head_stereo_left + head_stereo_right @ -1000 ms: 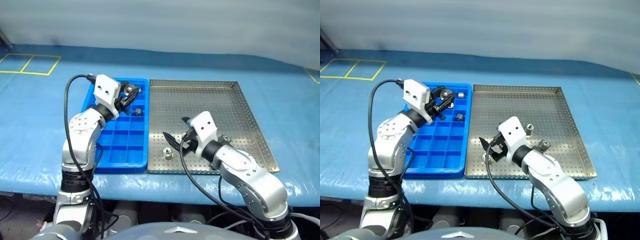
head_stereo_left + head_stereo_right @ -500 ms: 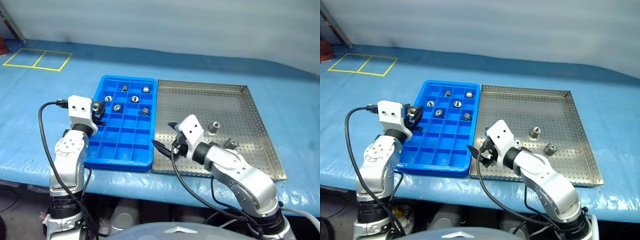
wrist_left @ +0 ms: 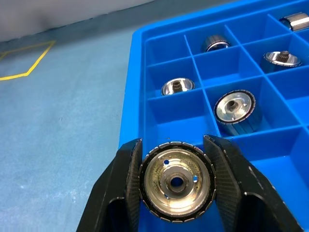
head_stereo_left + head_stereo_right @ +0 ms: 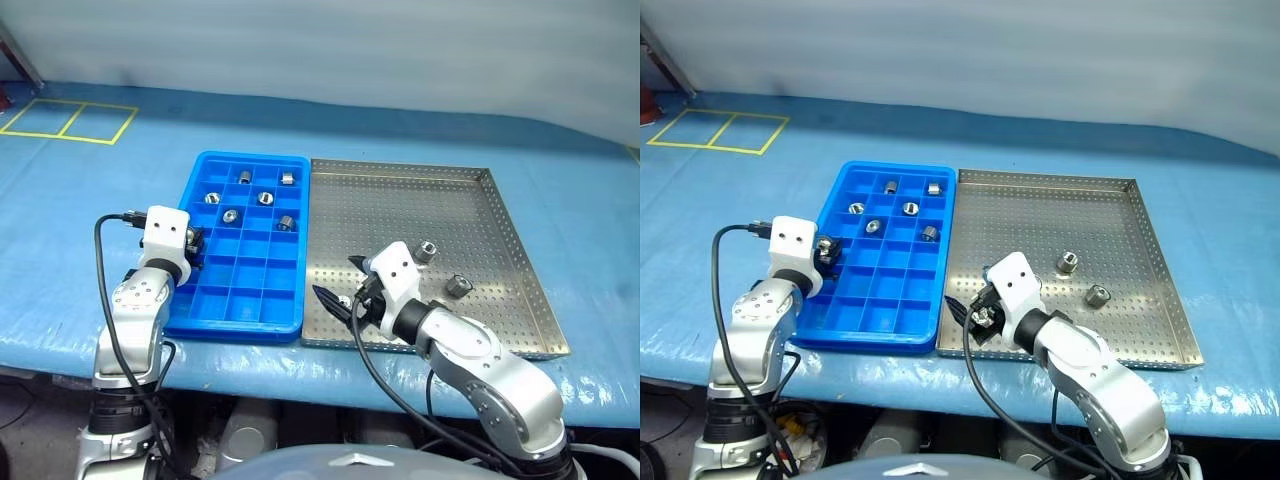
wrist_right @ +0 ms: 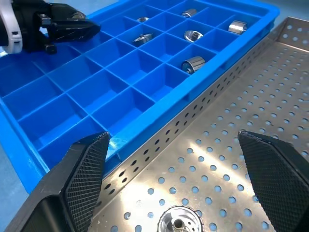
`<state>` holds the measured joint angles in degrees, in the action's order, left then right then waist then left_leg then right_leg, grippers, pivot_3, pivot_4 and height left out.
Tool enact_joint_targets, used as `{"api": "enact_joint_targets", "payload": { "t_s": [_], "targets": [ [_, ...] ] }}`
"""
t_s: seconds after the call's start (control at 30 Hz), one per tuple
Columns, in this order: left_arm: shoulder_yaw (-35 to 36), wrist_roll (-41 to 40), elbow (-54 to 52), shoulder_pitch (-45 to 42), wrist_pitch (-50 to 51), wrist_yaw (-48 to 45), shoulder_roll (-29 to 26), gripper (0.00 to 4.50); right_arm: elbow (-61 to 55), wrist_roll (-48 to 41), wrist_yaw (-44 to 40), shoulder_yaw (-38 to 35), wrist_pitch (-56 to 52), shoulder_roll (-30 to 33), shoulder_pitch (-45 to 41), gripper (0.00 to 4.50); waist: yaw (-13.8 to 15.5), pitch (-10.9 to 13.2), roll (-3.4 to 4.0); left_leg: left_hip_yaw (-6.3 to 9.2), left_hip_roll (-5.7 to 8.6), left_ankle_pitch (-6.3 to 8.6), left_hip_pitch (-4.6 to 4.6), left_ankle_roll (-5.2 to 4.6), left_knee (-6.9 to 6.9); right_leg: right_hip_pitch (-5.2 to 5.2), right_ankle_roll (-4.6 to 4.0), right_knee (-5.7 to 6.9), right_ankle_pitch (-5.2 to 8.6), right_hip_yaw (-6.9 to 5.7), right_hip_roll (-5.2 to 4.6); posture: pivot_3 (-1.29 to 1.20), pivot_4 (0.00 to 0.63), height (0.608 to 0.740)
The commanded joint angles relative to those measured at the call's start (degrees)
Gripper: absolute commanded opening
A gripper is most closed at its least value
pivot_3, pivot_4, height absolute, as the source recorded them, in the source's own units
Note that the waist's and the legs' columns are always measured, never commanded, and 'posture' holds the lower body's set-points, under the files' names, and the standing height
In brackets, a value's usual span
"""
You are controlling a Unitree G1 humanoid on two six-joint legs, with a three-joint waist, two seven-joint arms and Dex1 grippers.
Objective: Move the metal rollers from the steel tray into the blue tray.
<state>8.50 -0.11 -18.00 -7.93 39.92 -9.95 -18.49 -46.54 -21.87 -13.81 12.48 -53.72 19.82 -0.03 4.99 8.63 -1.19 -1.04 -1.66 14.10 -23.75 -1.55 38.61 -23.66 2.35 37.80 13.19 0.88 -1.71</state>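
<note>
The blue tray (image 4: 238, 324) lies left of the steel tray (image 4: 398, 205), their long sides touching. Several metal rollers (image 4: 231, 215) sit in the blue tray's far compartments. My left gripper (image 4: 195, 243) hangs over that tray's left column, shut on a metal roller (image 3: 176, 183) that shows face-on between its fingers (image 3: 126, 164). Two rollers (image 4: 427, 252) (image 4: 459, 285) stand on the steel tray's right half. My right gripper (image 4: 340, 278) is open low over the steel tray's near left corner, and one roller (image 5: 178, 223) lies on the floor between its fingers.
Both trays rest on a table covered with blue sheeting (image 4: 80, 210). Yellow tape marks (image 4: 70, 118) lie at the far left. The table's front edge runs just below the trays, and black cables loop from both wrists.
My left gripper has carried its roller from over the blue tray's far end back and down to the tray's left column. The right gripper has stayed open by the steel tray's near left corner.
</note>
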Motion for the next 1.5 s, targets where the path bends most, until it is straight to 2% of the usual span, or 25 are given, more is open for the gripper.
{"api": "enact_joint_targets", "payload": {
  "t_s": [0.03, 0.13, 0.17, 0.33, 0.43, 0.5, 0.67, 0.9, 1.17, 1.5],
  "targets": [
    [1.5, -1.8, -2.6, -2.3, -1.0, -1.1, -0.7, 3.32, -3.5, -0.7, 0.4, -2.4, -0.2, 0.3, 0.9, 4.5, -0.1, 0.0, 0.0, 0.0, 0.0, 0.0, 0.0, 0.0, 0.0, 0.0, 0.0, 0.0, 0.0, 0.0, 0.0, 0.19, 0.15, 0.74],
    [2.1, -9.0, -5.9, -4.3, -5.4, -9.4, -2.0, 4.35, -5.2, -0.9, 0.4, -4.6, -0.7, 1.3, 1.7, 4.5, 0.0, 0.0, -0.01, 0.01, 0.0, 0.0, -0.02, 0.0, 0.0, -0.02, -0.05, 0.0, 0.03, -0.03, -0.02, 0.19, 0.15, 0.74],
    [1.8, -12.2, -7.2, -5.5, -5.4, -14.0, -3.7, 4.47, -6.3, -1.4, 0.3, -6.3, -0.8, 1.5, 2.5, 4.5, 0.0, 0.0, -0.01, 0.01, 0.0, 0.0, -0.04, 0.0, 0.0, -0.03, -0.08, 0.0, 0.02, -0.03, -0.03, 0.19, 0.15, 0.74],
    [-1.8, -19.9, -6.6, -10.8, -5.1, -28.2, -11.1, 4.47, -9.3, -2.7, 0.1, -12.3, -1.9, 3.3, 6.2, 4.5, -0.3, 0.0, 0.01, -0.03, 0.05, 0.01, -0.05, 0.0, -0.07, -0.06, -0.22, -0.03, 0.04, -0.06, -0.11, 0.14, 0.15, 0.74],
    [-9.3, -19.4, -2.5, -15.1, -9.2, -40.3, -17.2, 4.47, -11.2, -1.7, 0.8, -15.5, -2.3, 4.9, 10.0, 4.5, -1.0, 0.0, 0.03, -0.07, 0.06, 0.01, -0.02, 0.0, -0.13, -0.05, -0.13, -0.07, 0.13, -0.05, -0.08, 0.09, 0.15, 0.74],
    [-13.9, -17.9, 1.1, -18.2, -12.4, -45.9, -18.8, 4.47, -12.4, -1.7, 1.2, -16.9, -2.3, 5.3, 12.2, 4.5, -1.5, 0.0, 0.04, -0.12, 0.06, 0.01, 0.02, 0.0, -0.19, -0.06, -0.1, -0.08, 0.16, 0.0, -0.07, 0.06, 0.15, 0.74],
    [-24.0, -15.2, 11.2, -26.5, -17.6, -56.0, -17.1, 4.47, -13.5, -2.1, 3.5, -17.1, 0.1, 6.0, 17.1, 4.5, -3.1, 0.1, 0.07, -0.13, 0.05, 0.0, 0.01, 0.0, -0.24, -0.08, -0.01, -0.09, 0.23, 0.03, 0.0, -0.01, 0.15, 0.74],
    [-35.9, -5.2, 26.2, -36.0, -29.1, -64.4, -13.2, 4.47, -13.5, -2.6, 7.6, -13.9, 4.4, 7.9, 21.1, 4.5, -5.6, 0.1, 0.07, -0.2, 0.19, 0.0, 0.03, -0.01, -0.27, -0.11, 0.0, -0.09, 0.23, 0.15, 0.15, -0.07, 0.15, 0.74],
    [-41.4, 0.9, 37.4, -42.0, -37.9, -71.3, -9.0, 4.47, -13.5, -3.5, 12.0, -11.8, 6.4, 8.9, 22.4, 4.5, -6.6, 0.1, 0.06, -0.23, 0.14, 0.01, 0.02, -0.01, -0.28, -0.15, 0.01, -0.07, 0.23, 0.21, 0.21, -0.09, 0.15, 0.74],
    [-44.8, 4.7, 40.6, -42.9, -41.9, -78.9, -7.2, 4.47, -13.5, -3.1, 14.6, -9.6, 6.0, 8.4, 22.2, 4.5, -7.0, 0.1, 0.06, -0.23, 0.07, 0.01, 0.01, -0.02, -0.25, -0.16, 0.03, -0.04, 0.23, 0.25, 0.21, -0.1, 0.15, 0.74]
  ]
}}
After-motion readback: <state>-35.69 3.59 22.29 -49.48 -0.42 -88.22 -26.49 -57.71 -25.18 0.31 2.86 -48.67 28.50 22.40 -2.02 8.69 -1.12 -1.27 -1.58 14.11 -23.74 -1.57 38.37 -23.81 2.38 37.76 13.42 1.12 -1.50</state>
